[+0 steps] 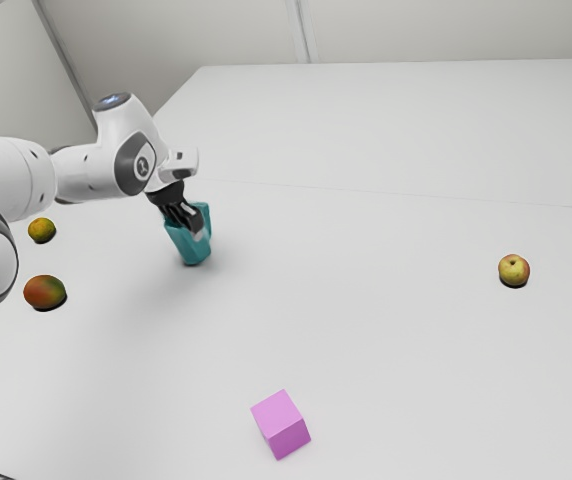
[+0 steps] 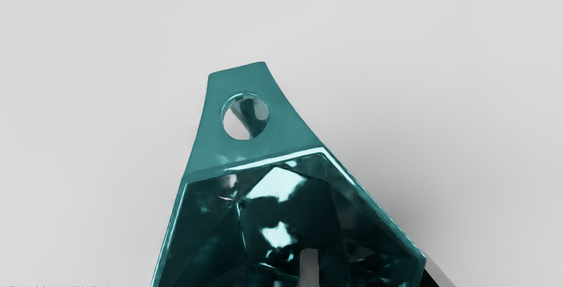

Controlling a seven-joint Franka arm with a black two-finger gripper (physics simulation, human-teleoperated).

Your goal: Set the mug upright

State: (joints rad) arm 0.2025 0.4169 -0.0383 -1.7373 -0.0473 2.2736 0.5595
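Observation:
In the exterior view the black gripper (image 1: 197,231) reaches down over the teal mug (image 1: 195,254), overlapping its upper part. The mug's base is low, near the table, and its mouth faces up toward the hand; whether it leans slightly I cannot tell. Seen from the wrist, the gripper (image 2: 371,274) straddles one wall of the mug (image 2: 246,155): a grey finger (image 2: 309,267) is inside the mouth, and the other is outside, mostly hidden by the rim. A wide gap separates the fingers, with the inner one apart from the wall. The holed handle points away from the fingers.
On the white table (image 1: 386,330) a pink cube (image 1: 281,424) lies near the front and an apple (image 1: 513,270) at the exterior view's right. A mango (image 1: 45,292) and an orange fruit (image 1: 41,230) are at the exterior view's left, close to the arm.

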